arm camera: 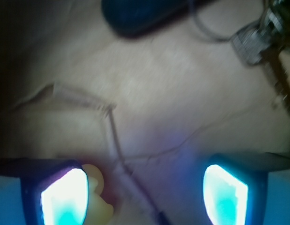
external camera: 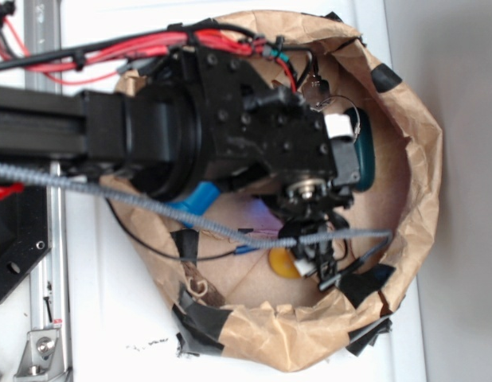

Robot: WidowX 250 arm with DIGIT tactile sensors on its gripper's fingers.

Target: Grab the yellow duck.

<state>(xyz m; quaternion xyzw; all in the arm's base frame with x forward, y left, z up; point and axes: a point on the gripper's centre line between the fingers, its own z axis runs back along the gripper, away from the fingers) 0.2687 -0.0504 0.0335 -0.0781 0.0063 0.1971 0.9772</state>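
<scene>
- Right now the gripper [arm camera: 145,192] is spread wide, with nothing between its two glowing pads [arm camera: 65,199].
- From the wrist view, the yellow duck [arm camera: 99,197] sits at about 7 o'clock, just beside the left pad and touching or almost touching it. Only a bit of it shows.
- From the outside view, the duck [external camera: 284,263] lies on the floor of the brown paper bowl [external camera: 421,143], near the 6 o'clock side, partly hidden under the black arm.
- So the duck is not in the middle of the gap yet. I think the gripper should slide toward 9 o'clock in the wrist view, until the duck sits between both pads.
- After that it should go down low and squeeze slowly. The duck looks smooth and round, so it could pop out if only pinched at the edge.
- A fold in the paper runs along the floor close to the duck. Try not to pinch that too.
- A dark blue thing [arm camera: 140,16] at 12 o'clock and some keys [arm camera: 257,37] at 2 o'clock are well apart from the duck. Leave them alone.
</scene>
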